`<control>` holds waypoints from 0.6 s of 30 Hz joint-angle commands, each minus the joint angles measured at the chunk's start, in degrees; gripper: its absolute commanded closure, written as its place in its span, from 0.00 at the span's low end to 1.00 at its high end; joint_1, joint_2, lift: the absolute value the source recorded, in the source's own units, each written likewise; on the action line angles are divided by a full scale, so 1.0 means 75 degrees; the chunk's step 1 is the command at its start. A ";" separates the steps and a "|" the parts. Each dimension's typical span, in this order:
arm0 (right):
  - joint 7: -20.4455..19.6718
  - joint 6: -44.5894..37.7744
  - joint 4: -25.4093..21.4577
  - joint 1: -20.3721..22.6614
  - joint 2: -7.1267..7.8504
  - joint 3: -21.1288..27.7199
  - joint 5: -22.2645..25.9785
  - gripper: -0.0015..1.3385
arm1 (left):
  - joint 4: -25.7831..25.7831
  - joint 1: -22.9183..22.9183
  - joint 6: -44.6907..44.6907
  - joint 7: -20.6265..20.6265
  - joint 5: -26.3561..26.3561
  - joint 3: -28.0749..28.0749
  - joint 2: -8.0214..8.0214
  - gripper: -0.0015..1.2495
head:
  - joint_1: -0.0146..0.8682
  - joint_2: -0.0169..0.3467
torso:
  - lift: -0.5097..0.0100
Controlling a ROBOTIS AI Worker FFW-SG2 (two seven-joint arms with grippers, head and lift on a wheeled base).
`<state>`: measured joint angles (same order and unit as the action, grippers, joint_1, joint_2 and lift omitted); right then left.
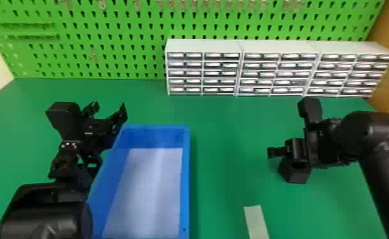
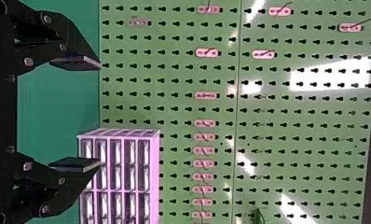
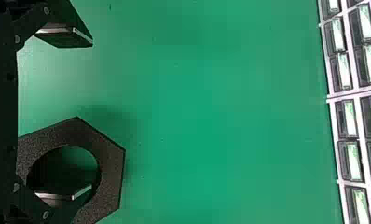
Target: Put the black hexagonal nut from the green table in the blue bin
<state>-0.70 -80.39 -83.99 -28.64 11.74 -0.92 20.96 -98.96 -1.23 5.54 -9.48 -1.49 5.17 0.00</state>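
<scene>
Gripper of the left arm (image 1: pixel 108 109), black with two flat fingers, is at the far left corner of the blue rectangular bin (image 1: pixel 187 178); its fingers stand apart with nothing between them. A pale flat strip (image 1: pixel 256 221) lies on the green table (image 1: pixel 228 136) to the right of the bin. Farther right of the bin is the black hexagonal nut (image 3: pixel 110 163) with its large round hole. The black two-fingered right gripper (image 3: pixel 91 115) is at the nut, fingers apart: one lines up with the hole, the other is outside the outline.

You are judged to be at the grasp alignment step. Next, confirm that one wall of the nut sits between the fingers, then close on that wall, lift, and carry left to the bin. Closing too high may let the nut slip or tip.

You cannot tell whether the finger is in the hole or above it. In the head view the right gripper covers part of the nut; in the right wrist view the nut is cut off at the lower edge. The bin's near end is also cut off.
</scene>
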 commanded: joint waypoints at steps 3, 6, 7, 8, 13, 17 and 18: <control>0.0000 0.0125 0.0160 0.0011 -0.0042 0.0005 -0.0111 0.16 | 0.0000 0.0000 0.0000 0.0010 0.0000 -0.0009 0.0020 0.41 | 0.79 0.19 | 0.79; 0.0000 0.0195 0.0254 -0.0001 -0.0042 -0.0006 -0.0122 0.16 | 0.0000 0.0000 0.0000 0.0010 -0.0012 -0.0009 0.0020 0.41 | 0.79 0.19 | 0.79; 0.0000 0.0207 0.0289 -0.0001 -0.0042 -0.0018 -0.0122 0.16 | 0.0000 0.0000 0.0000 0.0010 -0.0012 -0.0009 0.0020 0.41 | 0.79 0.19 | 0.79; 0.0000 0.0207 0.0312 -0.0001 -0.0030 -0.0018 -0.0122 0.16 | 0.0000 0.0000 0.0000 0.0010 -0.0012 -0.0009 0.0020 0.41 | 0.79 0.19 | 0.79; 0.0000 0.0301 0.0418 0.0011 -0.0019 -0.0041 -0.0122 0.16 | 0.0000 -0.0011 0.0000 0.0010 -0.0012 -0.0009 0.0020 0.41 | 0.79 0.19 | 0.79; 0.0000 0.0406 0.0558 0.0011 -0.0019 -0.0053 -0.0122 0.16 | 0.0000 -0.0011 0.0000 0.0010 -0.0012 -0.0009 0.0020 0.41 | 0.79 0.19 | 0.79; 0.0000 0.0418 0.0582 0.0022 -0.0019 -0.0065 -0.0122 0.16 | 0.0012 -0.0011 0.0000 0.0022 -0.0012 -0.0009 0.0020 0.41 | 0.79 0.19 | 0.79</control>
<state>-0.70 -77.96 -80.58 -28.57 11.59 -1.25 20.04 -98.96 -1.31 5.50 -9.40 -1.58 5.10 0.00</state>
